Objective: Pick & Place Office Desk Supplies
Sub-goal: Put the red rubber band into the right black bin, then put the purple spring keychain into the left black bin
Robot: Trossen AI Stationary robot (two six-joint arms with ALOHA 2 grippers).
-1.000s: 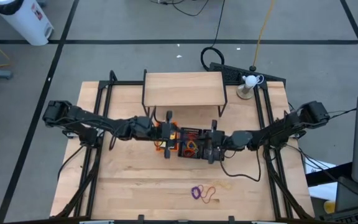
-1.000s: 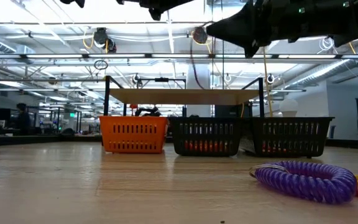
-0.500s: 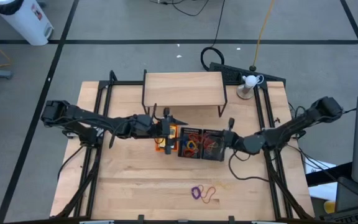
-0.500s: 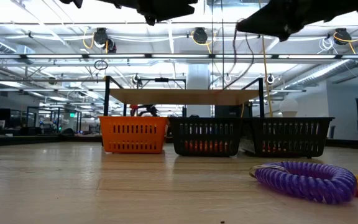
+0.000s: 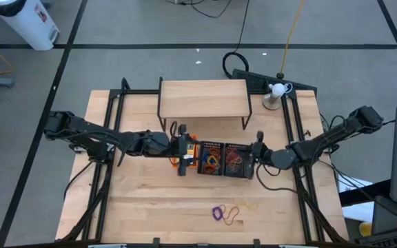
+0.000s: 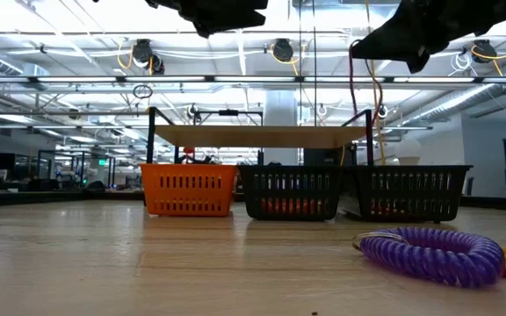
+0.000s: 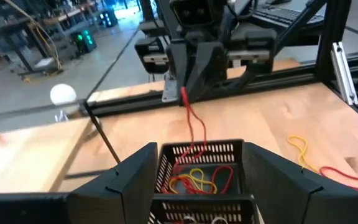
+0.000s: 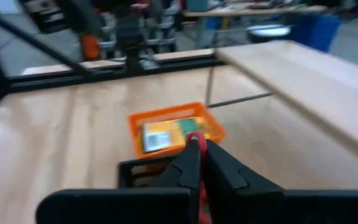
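Observation:
Three small trays stand in a row under the shelf's front edge: an orange tray [image 5: 190, 147] holding a yellow-and-green crayon box [image 8: 166, 134], then two black mesh trays [image 5: 211, 158] [image 5: 237, 160] with rubber bands inside. My left gripper [image 5: 182, 150] hovers open over the orange tray, and in its wrist view the fingers [image 7: 135, 180] frame a black tray [image 7: 197, 163]. My right gripper [image 5: 256, 146] is above the right end of the row, shut on a red rubber band [image 7: 193, 127]. My right gripper pinches the top of the red rubber band's loop [image 8: 195, 137] between its two shut fingertips. The fingers point nearly level toward the table's left. The band hangs slack below them [image 6: 351, 88], and its lower end reaches down into the black mesh tray [image 7: 191, 177].
A wooden shelf riser [image 5: 202, 98] stands just behind the trays. Loose purple, orange and yellow bands [image 5: 226, 212] lie near the front edge, with the purple coil [image 6: 433, 254] close to the low camera. A white round object on a stand [image 5: 276, 91] sits at the back right.
My right gripper has drawn back toward the table's right edge and risen, tipping slightly down from level, from over the black trays to beyond their right end. It has stayed shut, and the red band now trails from it down to the tray.

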